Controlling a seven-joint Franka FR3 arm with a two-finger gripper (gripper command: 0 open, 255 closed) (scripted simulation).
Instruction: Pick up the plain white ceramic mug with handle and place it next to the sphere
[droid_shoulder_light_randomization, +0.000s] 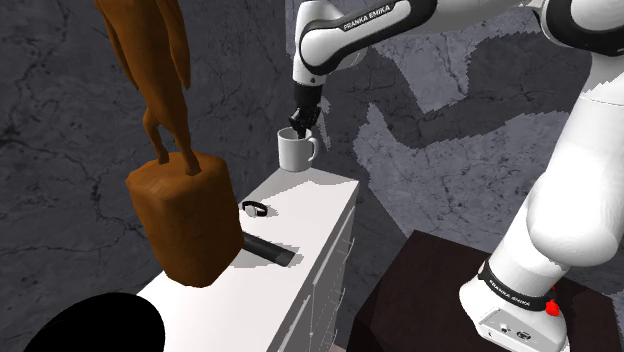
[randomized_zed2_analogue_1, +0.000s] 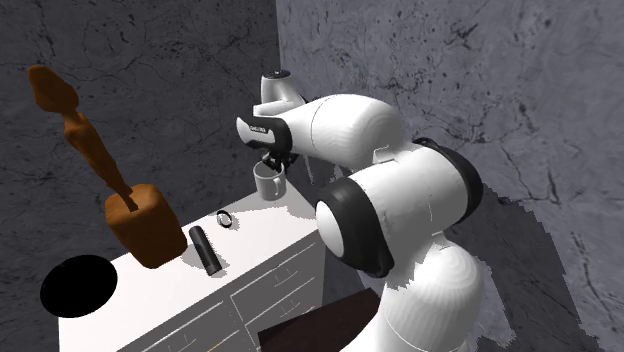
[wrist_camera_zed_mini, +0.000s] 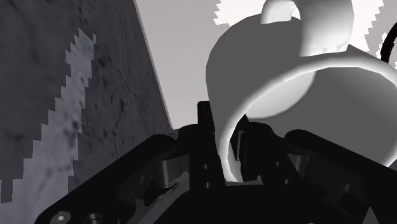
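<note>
Here, at the shoulder view's left, the black sphere (droid_shoulder_light_randomization: 88, 325) is sitting on the white cabinet (droid_shoulder_light_randomization: 318, 215); rightward, at its far end, the gripper (droid_shoulder_light_randomization: 300, 130) is pinching the white mug (droid_shoulder_light_randomization: 293, 154) by its rim, which is likely light, rigid, slick and chippable.

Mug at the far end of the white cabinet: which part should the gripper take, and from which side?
The rim wall, from straight above. The mug stands upright with its mouth open upward, and its handle sticks out toward the shoulder view's right, so pinch the rim at the far side, about a quarter turn from it. The gripper is shut there.
</note>
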